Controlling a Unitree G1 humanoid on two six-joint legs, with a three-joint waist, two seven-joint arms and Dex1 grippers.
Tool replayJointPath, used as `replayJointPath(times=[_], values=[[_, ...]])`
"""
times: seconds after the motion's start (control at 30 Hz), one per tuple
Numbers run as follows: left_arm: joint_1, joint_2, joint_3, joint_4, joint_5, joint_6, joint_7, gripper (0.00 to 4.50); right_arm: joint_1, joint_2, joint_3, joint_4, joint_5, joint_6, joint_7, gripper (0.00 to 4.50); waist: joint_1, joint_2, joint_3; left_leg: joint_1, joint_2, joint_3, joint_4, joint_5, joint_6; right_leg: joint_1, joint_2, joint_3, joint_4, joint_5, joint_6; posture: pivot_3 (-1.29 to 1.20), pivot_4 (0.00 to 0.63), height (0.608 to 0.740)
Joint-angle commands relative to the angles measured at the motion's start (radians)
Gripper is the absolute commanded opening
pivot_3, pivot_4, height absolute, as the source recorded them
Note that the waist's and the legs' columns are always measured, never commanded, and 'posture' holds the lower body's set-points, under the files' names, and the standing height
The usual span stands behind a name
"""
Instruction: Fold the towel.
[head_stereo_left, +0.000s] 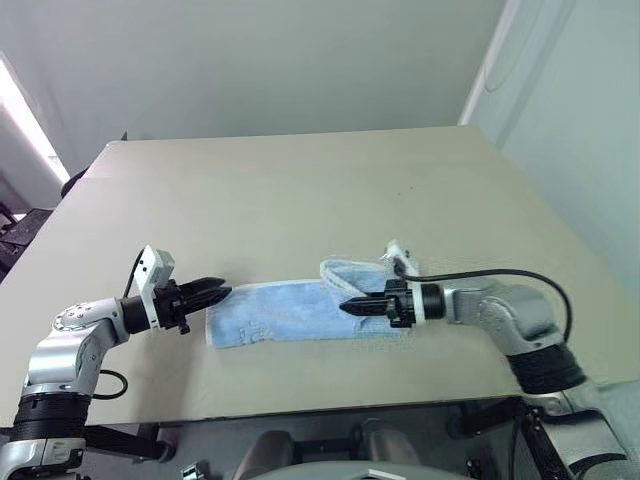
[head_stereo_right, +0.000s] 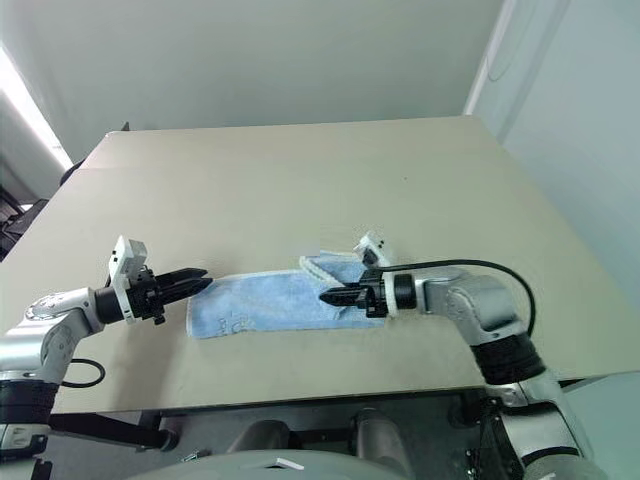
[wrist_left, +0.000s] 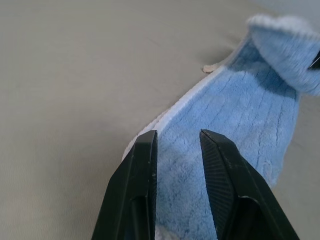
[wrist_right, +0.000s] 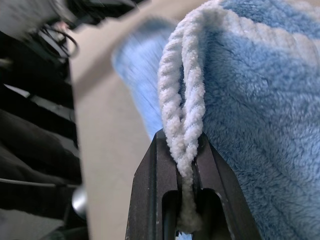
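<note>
Right end effector (head_stereo_left: 348, 307) is clamped on the towel (head_stereo_left: 290, 312). The right wrist view shows two strands of white twisted cord pinched between the fingers, so I read it as a hanging loop in the grip. That end of the towel is lifted and curled over the middle of the strip, with the end effector pointing toward my left side.

The towel is a long narrow light-blue band lying flat on the table (head_stereo_left: 300, 190), near the front edge, between my two arms. A small dark logo sits at its left end.

Left end effector (head_stereo_left: 218, 290) is just at the left end of the towel, low over it. Fingers are parted with cloth visible between them in the left wrist view. It is not gripping anything, and I can't tell if the tips touch the cloth.

Risks from here, as I judge them:
- The pinch is on the cord loop only. If one strand slips out, the fold goes crooked.
- The left end isn't pinned. If the carried end drags across, the whole strip could slide left with it and bunch instead of folding.
- The carried end is curled. If I release while it's rolled, it lands as a lump with the edges misaligned.
- The towel sits close to the front edge of the table. Any pull toward me could tip it off.
</note>
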Motion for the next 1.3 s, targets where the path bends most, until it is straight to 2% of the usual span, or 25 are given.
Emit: replayJointPath(times=[0.03,0.07,0.1,0.2,0.43,0.53,0.7,0.83,1.03,1.3], values=[[-0.001,0.007,0.02,-0.023,-0.002,-0.019,0.004,1.41,-0.037,0.035,0.027,0.043,-0.054,-0.057,-0.015,0.06,0.0,0.0,0.0,0.0,0.0,0.0,0.0,0.0,0.0,0.0,0.0,0.0,0.0,0.0,0.0,0.0,0.0,0.74],[0.001,0.007,0.02,-0.024,-0.002,-0.02,0.004,1.41,-0.039,0.04,0.028,0.05,-0.062,-0.067,-0.013,0.55,0.0,0.0,0.0,0.0,0.0,0.0,0.0,0.0,0.0,0.0,0.0,0.0,0.0,0.0,0.0,0.0,0.0,0.74],[0.004,0.008,0.023,-0.025,-0.004,-0.018,0.004,1.41,-0.04,0.044,0.017,0.047,-0.057,-0.074,-0.007,0.75,0.001,0.0,0.0,0.0,0.0,0.0,0.0,0.0,0.0,0.0,0.0,0.0,0.0,0.0,0.0,0.0,0.0,0.74],[0.009,0.01,0.032,-0.028,-0.013,-0.011,0.005,1.41,-0.046,0.049,-0.006,0.039,-0.043,-0.077,0.005,1.75,0.0,0.0,0.0,-0.001,0.0,0.0,0.0,0.0,0.0,-0.001,0.0,0.0,0.0,0.001,-0.001,0.0,0.0,0.74],[0.016,0.039,0.076,-0.042,-0.081,0.137,0.03,1.41,-0.025,-0.022,-0.11,-0.128,0.083,-0.1,0.131,4.24,0.0,0.0,0.0,0.0,0.0,0.0,0.0,0.0,0.0,0.0,0.0,0.0,0.0,0.0,0.0,0.0,0.0,0.74],[0.014,0.051,0.1,-0.049,-0.108,0.199,0.045,1.41,-0.023,-0.036,-0.109,-0.156,0.05,-0.162,0.129,4.24,-0.002,0.0,0.0,0.0,0.0,0.0,0.0,0.0,0.0,0.0,0.0,0.0,0.0,0.0,0.0,0.0,0.0,0.74],[0.024,0.091,0.093,-0.067,-0.129,0.354,0.096,1.41,-0.06,0.039,-0.006,0.032,-0.16,-0.36,0.034,4.24,-0.007,0.0,0.0,0.002,0.0,0.0,0.0,0.0,0.0,0.001,0.001,0.0,0.001,0.0,0.0,0.0,0.0,0.74],[0.025,0.113,0.087,-0.091,-0.163,0.497,0.123,1.41,-0.079,0.095,0.083,0.176,-0.287,-0.476,0.025,4.24,-0.009,0.0,0.0,0.001,0.0,0.0,0.0,0.0,0.0,0.0,0.001,0.0,0.002,0.0,0.0,0.0,0.0,0.74],[0.011,0.118,0.105,-0.073,-0.248,0.701,0.136,1.41,-0.114,0.193,0.111,0.342,-0.361,-0.511,-0.005,4.24,-0.019,0.0,0.0,0.001,-0.001,0.0,0.0,0.0,0.0,-0.001,0.0,0.001,0.002,0.003,-0.004,0.0,0.0,0.74],[0.026,0.066,0.038,-0.082,-0.232,0.749,0.191,1.41,-0.106,0.22,0.148,0.387,-0.455,-0.573,-0.014,4.24,-0.027,0.0,0.0,0.002,-0.001,-0.001,0.0,0.0,-0.001,0.0,0.0,0.001,0.003,0.003,-0.005,0.0,0.0,0.74]])
